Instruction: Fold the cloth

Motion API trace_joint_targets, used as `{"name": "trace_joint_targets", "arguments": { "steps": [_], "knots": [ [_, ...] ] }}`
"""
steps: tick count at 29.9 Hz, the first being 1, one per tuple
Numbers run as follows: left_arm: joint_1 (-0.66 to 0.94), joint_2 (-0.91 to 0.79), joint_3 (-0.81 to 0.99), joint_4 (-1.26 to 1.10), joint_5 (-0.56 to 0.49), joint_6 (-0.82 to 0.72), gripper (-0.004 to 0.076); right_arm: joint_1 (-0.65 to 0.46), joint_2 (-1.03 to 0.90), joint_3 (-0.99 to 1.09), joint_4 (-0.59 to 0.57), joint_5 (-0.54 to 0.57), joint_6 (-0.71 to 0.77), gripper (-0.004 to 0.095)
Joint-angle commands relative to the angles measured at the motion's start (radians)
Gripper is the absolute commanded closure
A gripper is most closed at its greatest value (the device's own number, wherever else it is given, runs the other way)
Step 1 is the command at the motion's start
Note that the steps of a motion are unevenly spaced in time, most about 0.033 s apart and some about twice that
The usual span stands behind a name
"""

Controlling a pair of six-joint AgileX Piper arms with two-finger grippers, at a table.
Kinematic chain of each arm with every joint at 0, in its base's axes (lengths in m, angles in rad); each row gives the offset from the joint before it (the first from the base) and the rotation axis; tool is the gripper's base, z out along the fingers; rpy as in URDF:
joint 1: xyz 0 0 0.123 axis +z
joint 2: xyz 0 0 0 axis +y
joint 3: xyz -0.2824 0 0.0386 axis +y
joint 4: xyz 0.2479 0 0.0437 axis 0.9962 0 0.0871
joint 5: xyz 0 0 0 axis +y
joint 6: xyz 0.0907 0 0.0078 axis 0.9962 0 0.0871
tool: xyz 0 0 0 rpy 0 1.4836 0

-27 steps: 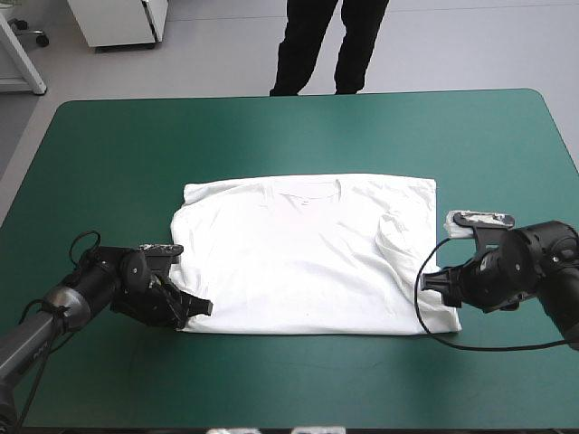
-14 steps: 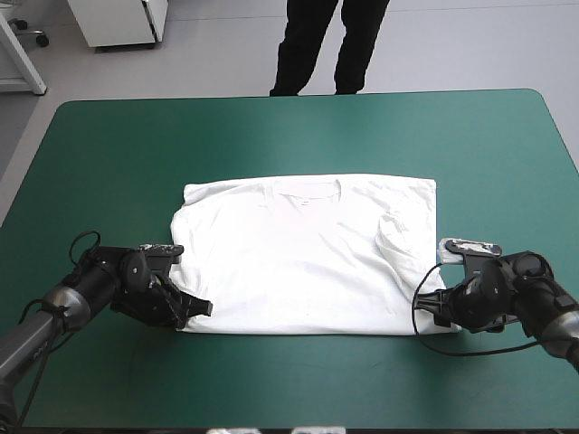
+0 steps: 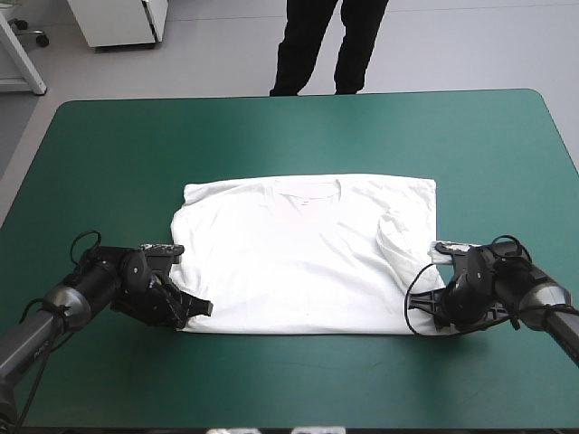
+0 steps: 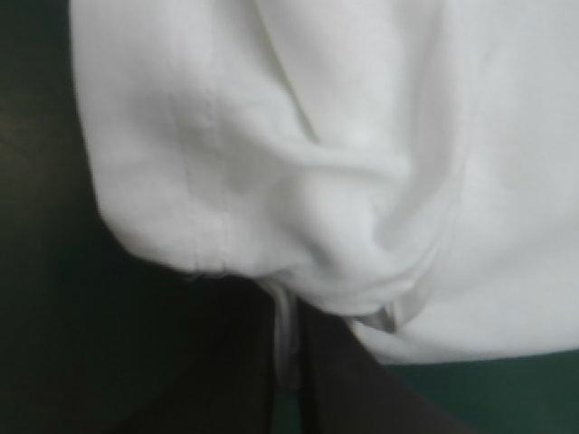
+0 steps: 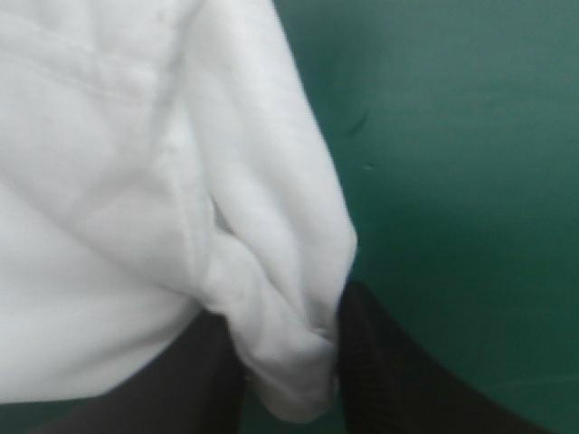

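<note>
1. Your white short-sleeved cotton T-shirt point(image 3: 308, 258) lies spread flat at the middle of the table. Its collar points to 12 o'clock, its hem runs along the near side, and both sleeves look tucked in, so the outline is nearly a rectangle.
2. At the shirt's 7 o'clock corner, the left gripper point(image 3: 194, 309), two broad black curved fins, lies low on the table. Its wrist view shows the fins pressed almost together with a thin strip of hem pinched between them.
3. At the 5 o'clock corner, the right gripper point(image 3: 432, 306), the same black pair, is closing on a bunched fold of cloth at that corner. Its fins are still partly open around it.
4. The grippers are at both hem corners, I judge, so the near edge can be lifted evenly and carried toward 12 o'clock for the fold.
5. The teal-green cover point(image 3: 298, 136) is bare beyond the collar, which leaves room for that move.
6. Watch the right pinch: it is closing on a thicker bunch and may drag the tucked sleeve.
</note>
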Motion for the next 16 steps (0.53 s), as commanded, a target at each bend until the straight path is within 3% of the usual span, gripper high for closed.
{"name": "trace_joint_targets", "arguments": {
  "steps": [1, 7, 16],
  "knots": [
    [-0.002, 0.015, 0.002, 0.019, -0.031, -0.002, 0.0733, -0.001, 0.002, 0.008, 0.098, -0.035, -0.040, 0.0927],
    [-0.002, 0.013, -0.052, 0.062, 0.039, -0.002, 0.0733, -0.001, -0.090, -0.018, 0.086, 0.013, -0.026, 0.0925],
    [-0.002, -0.023, -0.272, 0.168, 0.166, -0.002, 0.0733, -0.001, -0.192, -0.233, -0.053, 0.141, 0.006, 0.0925]
  ]
}}
